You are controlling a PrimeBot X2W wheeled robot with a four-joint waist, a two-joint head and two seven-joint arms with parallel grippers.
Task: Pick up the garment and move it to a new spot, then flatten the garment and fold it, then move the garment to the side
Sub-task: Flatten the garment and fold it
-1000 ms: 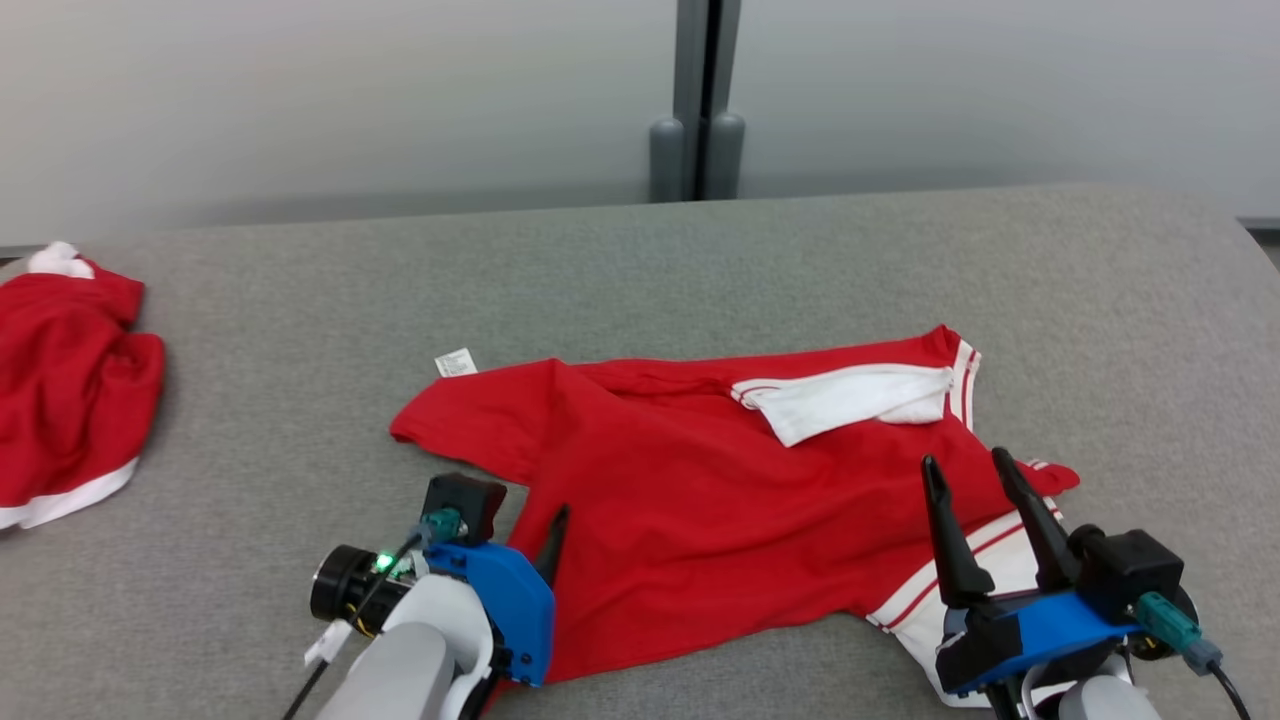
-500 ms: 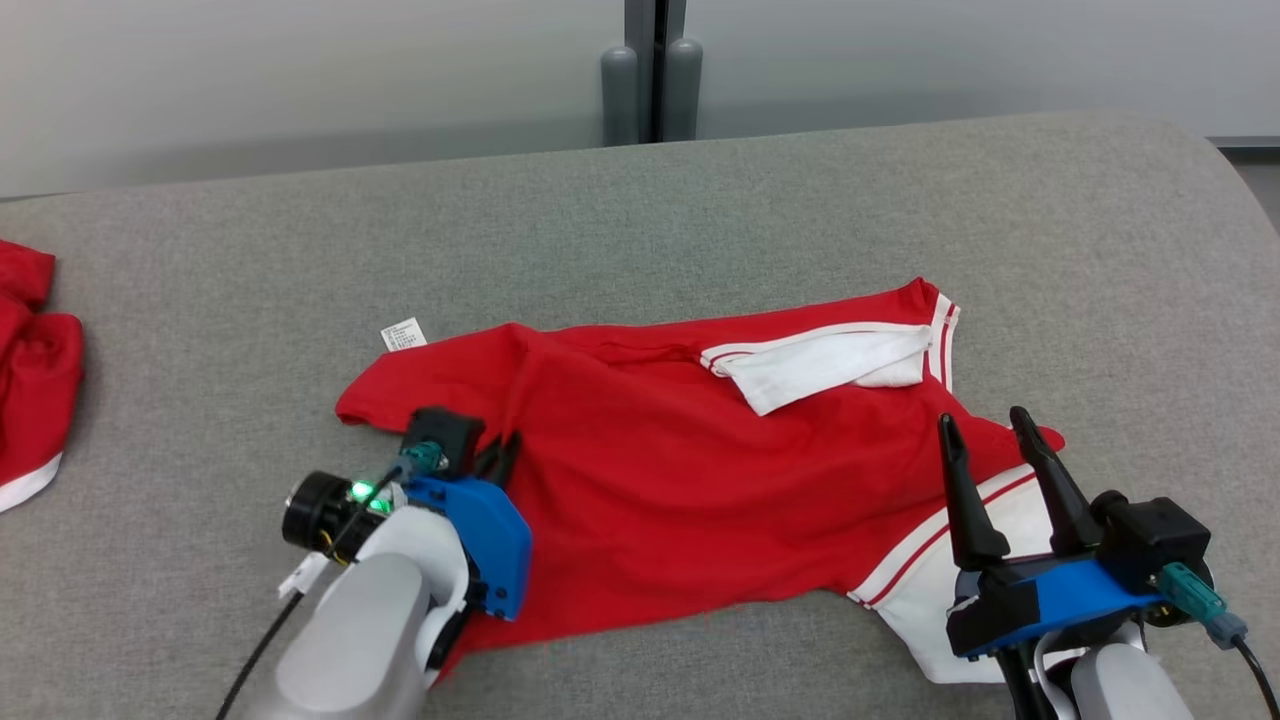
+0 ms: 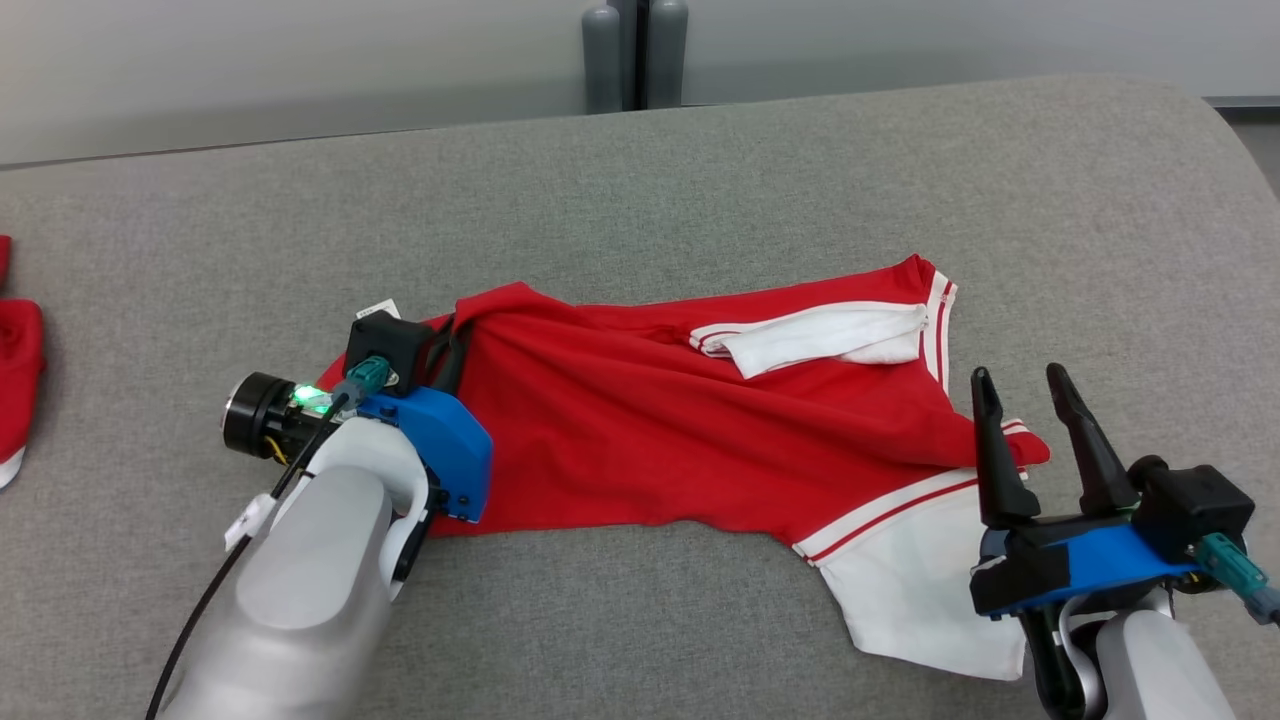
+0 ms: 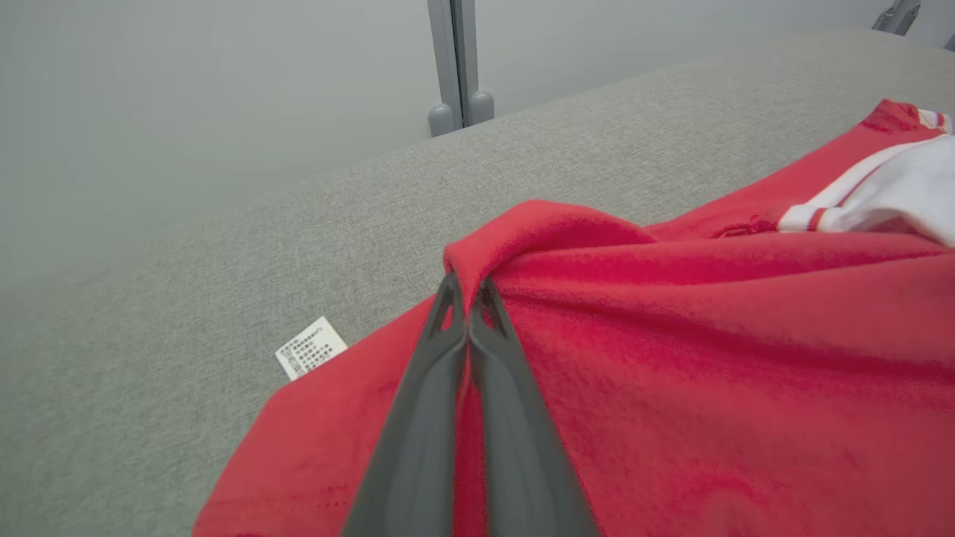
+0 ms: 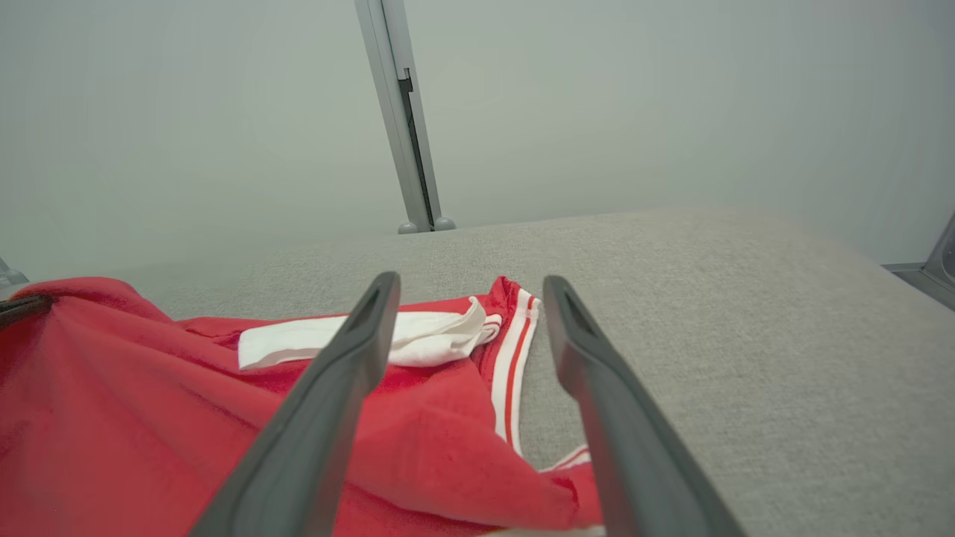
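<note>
Pinching a raised ridge of red cloth, the left gripper (image 4: 468, 287) has its two dark fingers pressed together with almost no gap, and the fabric peaks up over their tips. Seen from the head camera, it sits at the left end of the garment (image 3: 700, 440), its blue mount and pale forearm reaching in from the near left.

The garment, a red shirt with white trim, lies spread across the middle of the grey padded surface (image 3: 760, 180), its length running left to right. Creases fan out to the right from the pinched spot. A small white label (image 4: 311, 348) pokes out at the shirt's left edge and lies on the grey cover. A folded white part with red stripes (image 3: 820, 335) rests on the far right of the shirt. A white panel (image 3: 920, 590) bordered by a red stripe spreads out at the near right corner.

The right gripper (image 3: 1022, 375) is at the near right, fingers spread wide with nothing between them. Its tips are just past the shirt's right edge, raised and not touching the cloth.

Another red cloth (image 3: 18, 350) lies at the left edge, well apart. Two grey posts (image 3: 625, 50) stand beyond the far edge.
</note>
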